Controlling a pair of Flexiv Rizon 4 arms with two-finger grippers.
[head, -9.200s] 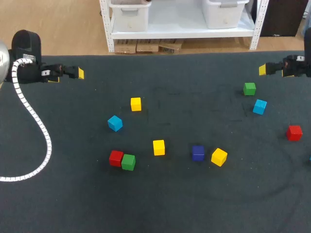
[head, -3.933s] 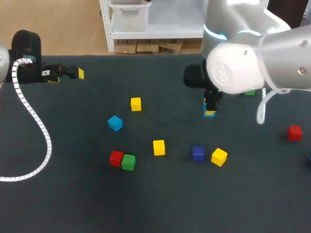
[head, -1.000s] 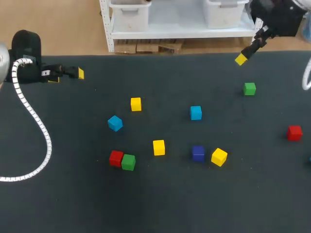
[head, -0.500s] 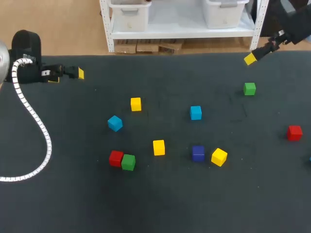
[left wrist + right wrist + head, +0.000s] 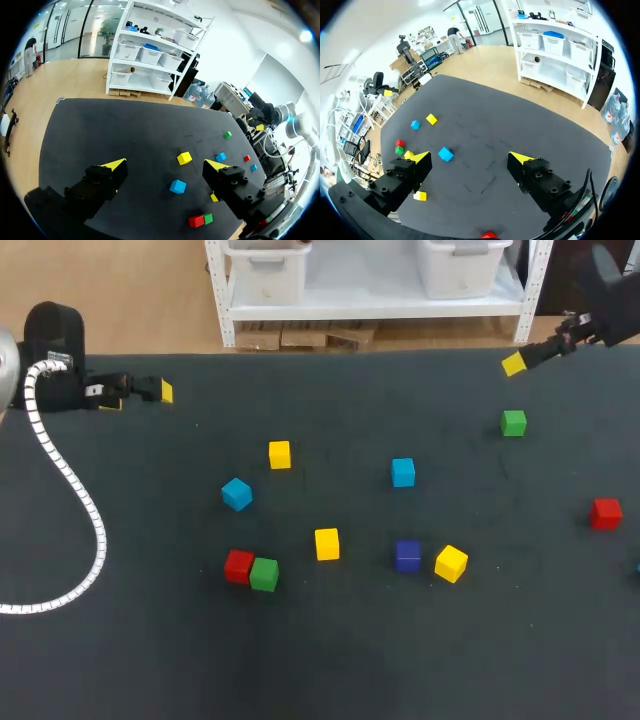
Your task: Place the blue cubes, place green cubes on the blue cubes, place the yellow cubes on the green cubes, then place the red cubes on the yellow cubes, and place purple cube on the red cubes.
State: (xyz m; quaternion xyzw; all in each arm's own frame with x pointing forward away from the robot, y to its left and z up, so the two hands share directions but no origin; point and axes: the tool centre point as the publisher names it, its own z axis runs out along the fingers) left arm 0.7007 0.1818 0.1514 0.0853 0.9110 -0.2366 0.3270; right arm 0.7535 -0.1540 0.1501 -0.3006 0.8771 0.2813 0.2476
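Two light blue cubes lie apart on the dark table: one in the middle (image 5: 403, 472), one to the left (image 5: 237, 494). A green cube (image 5: 514, 423) sits far right; another green cube (image 5: 264, 574) touches a red cube (image 5: 239, 565). Three yellow cubes (image 5: 280, 454) (image 5: 327, 543) (image 5: 451, 563) are scattered, with a dark blue-purple cube (image 5: 407, 555) beside the last. A second red cube (image 5: 605, 513) is at the right. My left gripper (image 5: 138, 397) (image 5: 165, 165) hangs open at the far left. My right gripper (image 5: 520, 362) (image 5: 470, 157) is open and empty above the back right edge.
A white ribbed cable (image 5: 78, 490) loops over the table's left side. Another blue cube (image 5: 637, 567) peeks in at the right edge. Bare cloth lies along the front of the table (image 5: 350, 660).
My right arm carried a light blue cube from the right to the middle, let it go, and has drawn back up and to the right. The left arm has not moved.
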